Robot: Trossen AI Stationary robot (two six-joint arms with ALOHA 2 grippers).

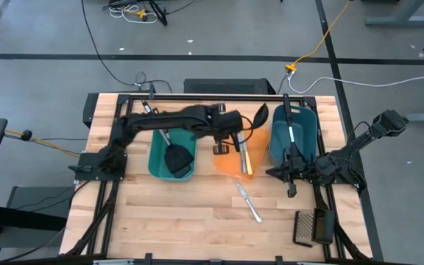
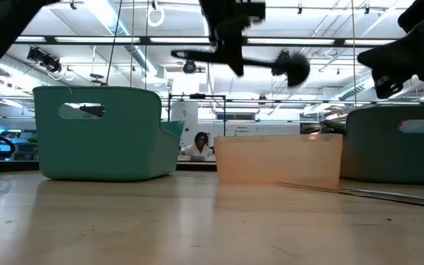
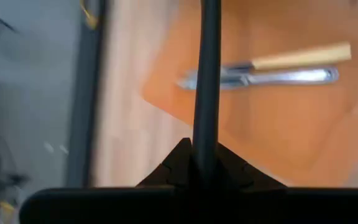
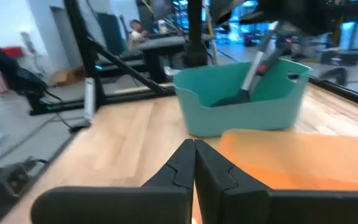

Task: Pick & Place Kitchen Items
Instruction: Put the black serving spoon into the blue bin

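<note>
Black and slim, the ladle [image 1: 250,122] is clamped by its handle in the left gripper [image 1: 230,131], lying level above the translucent orange bin [image 1: 227,166], bowl end toward the blue bin [image 1: 306,132]. Below lie a yellow-handled knife [image 3: 300,56] and a glossy steel knife [image 3: 272,77]. Beside the blue bin, the right gripper [image 1: 291,175] is closed and empty.

The pale wooden plank desk [image 1: 190,210] looks smooth with a soft sheen. Translucent orange plastic bin [image 1: 232,166], matt teal plastic bin [image 1: 158,158]. Shiny silver metal knife [image 1: 247,202]; matt black ladle [image 3: 207,74] between the left jaws.
</note>
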